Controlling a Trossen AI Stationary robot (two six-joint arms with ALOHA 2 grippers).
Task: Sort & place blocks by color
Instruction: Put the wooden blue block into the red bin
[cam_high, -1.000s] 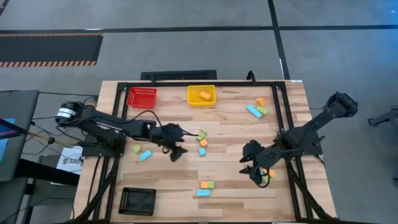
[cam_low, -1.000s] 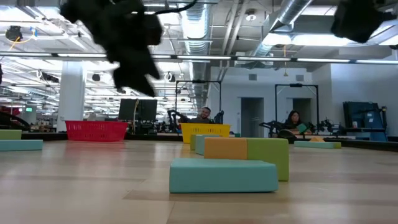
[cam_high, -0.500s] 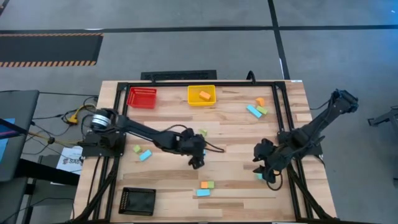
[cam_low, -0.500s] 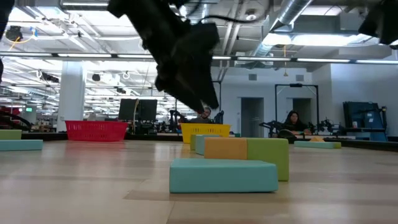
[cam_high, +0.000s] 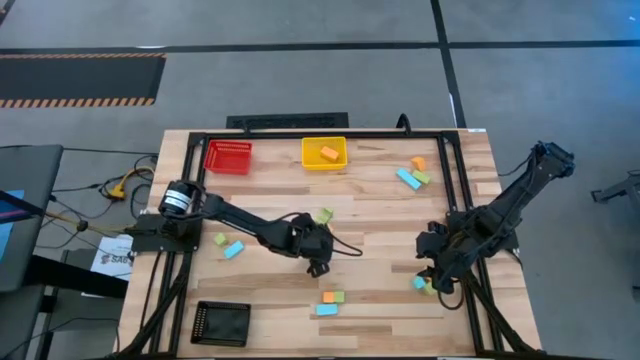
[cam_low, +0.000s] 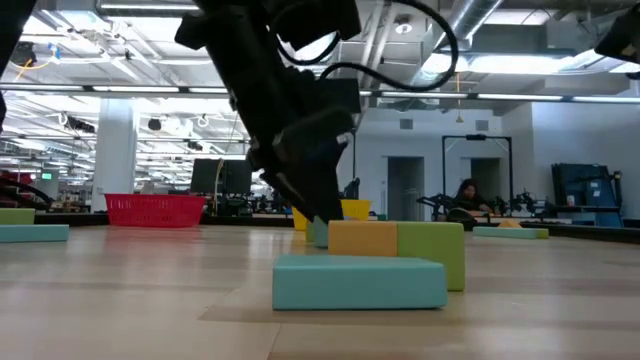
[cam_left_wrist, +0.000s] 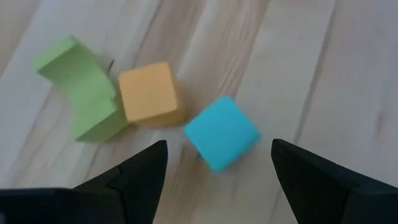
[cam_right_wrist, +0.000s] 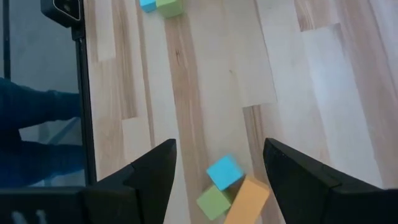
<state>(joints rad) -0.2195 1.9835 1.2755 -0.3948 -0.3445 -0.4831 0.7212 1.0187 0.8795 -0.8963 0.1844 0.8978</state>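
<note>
The pale slatted wooden worktop (cam_high: 370, 200) carried everything, and the yellow plastic tray (cam_high: 324, 153) at its far edge serves as landmark. The left arm reached out from the near-left of that tray, its left claw (cam_high: 317, 262) hovering well short of it toward the worktop's middle, fingers spread wide over a cluster of three foam blocks: a light blue cube (cam_left_wrist: 221, 132) between the fingertips, an orange cube (cam_left_wrist: 148, 93) just beside it, and a light green block (cam_left_wrist: 84, 88) touching the orange one. The right arm stood far to the near-right of the tray, its right claw (cam_high: 437, 277) also spread wide above a similar trio of blue cube (cam_right_wrist: 224, 171), green cube (cam_right_wrist: 212, 201) and orange block (cam_right_wrist: 247, 194). A red mesh basket (cam_high: 228, 156) sat just left of the yellow tray, and a black tray (cam_high: 221, 323) lay far off at the near-left corner. One orange block (cam_high: 329, 152) already rested inside the yellow tray, while other blocks lay scattered, including a group of three to its right (cam_high: 411, 174). The step in hand appeared to be approach for a pick; next, each claw would likely need to descend squarely over a single cube and close without nudging its neighbours. No writing could be read on the task's things.
</note>
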